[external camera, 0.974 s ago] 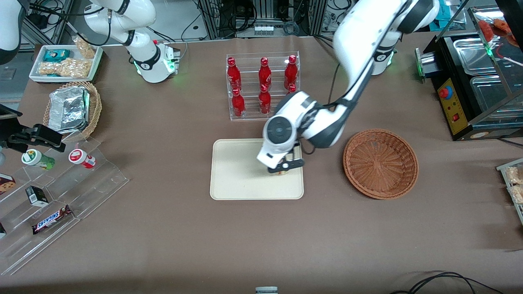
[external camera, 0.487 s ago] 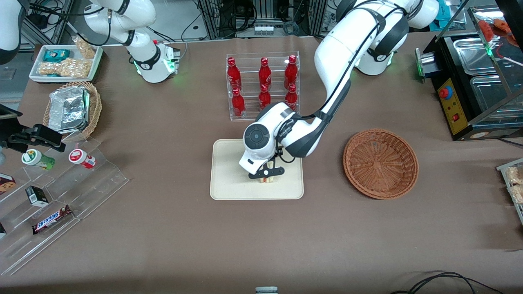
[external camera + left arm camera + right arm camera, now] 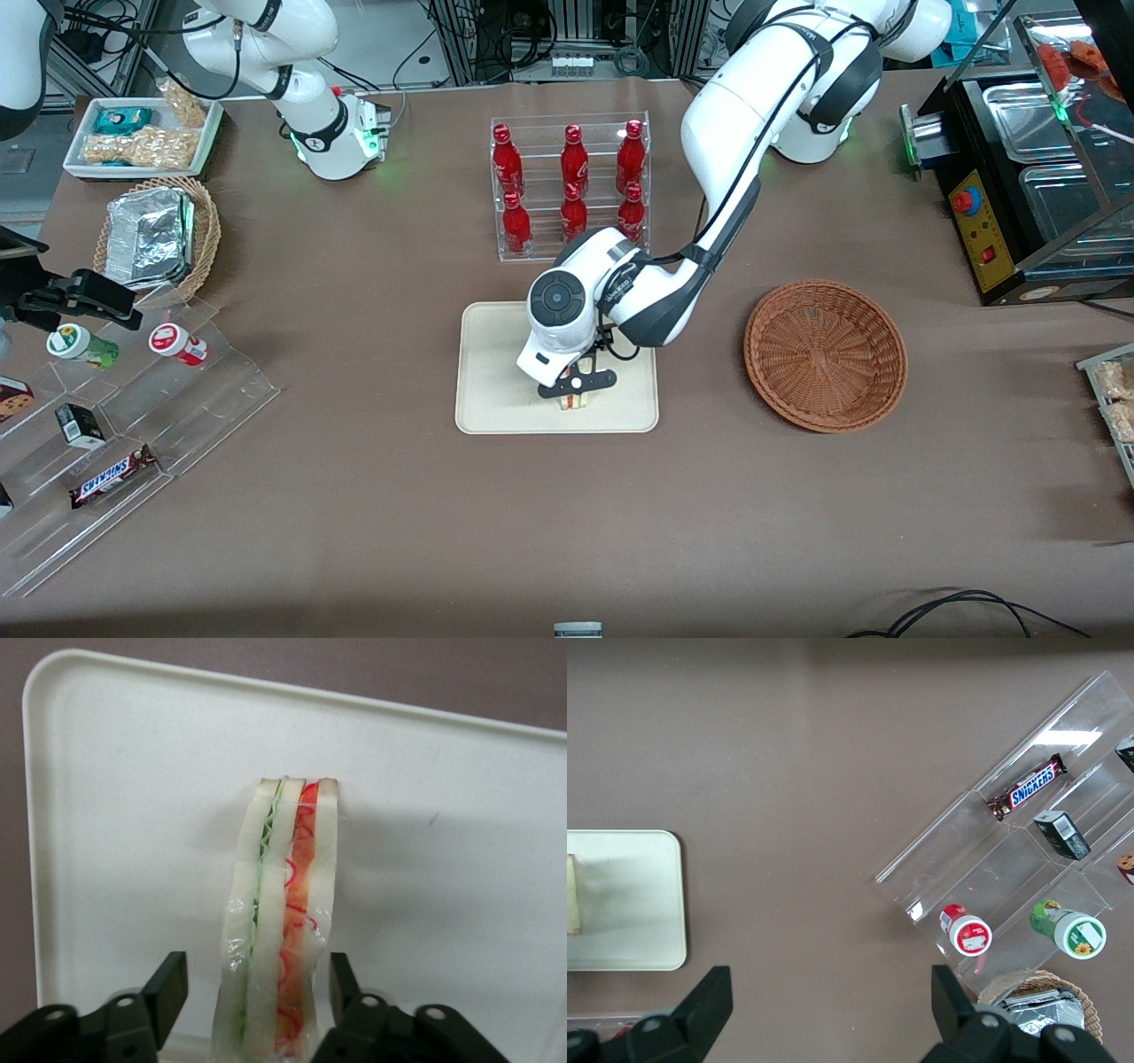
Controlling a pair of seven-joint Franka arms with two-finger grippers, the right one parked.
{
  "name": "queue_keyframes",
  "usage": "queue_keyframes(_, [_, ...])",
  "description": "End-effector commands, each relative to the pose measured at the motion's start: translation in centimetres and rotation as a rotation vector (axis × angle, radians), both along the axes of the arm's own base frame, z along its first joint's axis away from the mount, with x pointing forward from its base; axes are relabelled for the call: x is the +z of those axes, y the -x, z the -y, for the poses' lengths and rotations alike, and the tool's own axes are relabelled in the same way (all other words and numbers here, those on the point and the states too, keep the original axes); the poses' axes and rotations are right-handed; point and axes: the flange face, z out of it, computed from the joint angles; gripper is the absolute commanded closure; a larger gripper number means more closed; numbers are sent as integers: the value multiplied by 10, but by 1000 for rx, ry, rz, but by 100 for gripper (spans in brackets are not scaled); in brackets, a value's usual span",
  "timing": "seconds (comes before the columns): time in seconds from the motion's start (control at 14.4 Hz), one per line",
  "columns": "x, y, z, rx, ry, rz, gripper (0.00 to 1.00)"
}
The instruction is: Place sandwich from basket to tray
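The sandwich [image 3: 283, 921], a wedge of white bread with green and orange-red layers, stands on its edge on the cream tray [image 3: 133, 771]. My gripper [image 3: 255, 983] is open, one finger on each side of the sandwich with a small gap to each. In the front view the gripper [image 3: 574, 388] hangs low over the tray [image 3: 496, 372], and the sandwich [image 3: 573, 402] peeks out beneath it, close to the tray's edge nearest the camera. The round reddish-brown basket [image 3: 826, 354] stands beside the tray toward the working arm's end and holds nothing. The right wrist view catches the tray [image 3: 629, 904] with the sandwich [image 3: 571, 895].
A clear rack of red bottles [image 3: 571, 186] stands farther from the camera than the tray. Toward the parked arm's end are clear stepped shelves with snacks [image 3: 133, 416], a tan wicker basket with foil [image 3: 155, 235] and a white tray of snack packets [image 3: 142, 133].
The gripper moved with the sandwich across the tray toward the parked arm's end, then came slightly nearer the camera. The sandwich now stands on the tray.
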Motion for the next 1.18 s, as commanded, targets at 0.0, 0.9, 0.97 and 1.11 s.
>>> queue_keyframes(0.0, [48,-8,-13,28,-39,23,0])
queue_keyframes(0.9, [317,-25,-379,-10,32,-200,0])
queue_keyframes(0.97, [324,-24,-416,-2,37,-227,0])
queue_keyframes(1.11, [329,-16,-452,46,23,-245,0])
